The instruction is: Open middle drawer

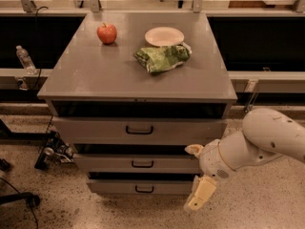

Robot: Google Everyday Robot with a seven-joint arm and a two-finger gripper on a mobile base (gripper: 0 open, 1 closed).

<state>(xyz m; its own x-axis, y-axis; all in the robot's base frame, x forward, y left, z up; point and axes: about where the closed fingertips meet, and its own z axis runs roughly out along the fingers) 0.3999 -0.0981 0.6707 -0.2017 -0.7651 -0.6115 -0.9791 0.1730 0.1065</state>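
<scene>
The grey cabinet (95, 80) has three drawers stacked in its front. The middle drawer (95, 164) is the mid-height grey front with a small black loop handle (142, 164) at its centre, and it sits closed, like the ones above and below it. My gripper (197, 174) is at the right end of the cabinet front, level with the middle and lowest drawers and well to the right of the handle. It is open and empty, with one cream finger (194, 150) above and the other (201, 194) below.
On the cabinet top lie a red apple (106, 33), a white plate (164, 36) and a green bag (162, 58). A water bottle (24, 58) stands on the ledge at left. A cable clutter (53, 151) and a chair base (19, 198) are on the floor at left.
</scene>
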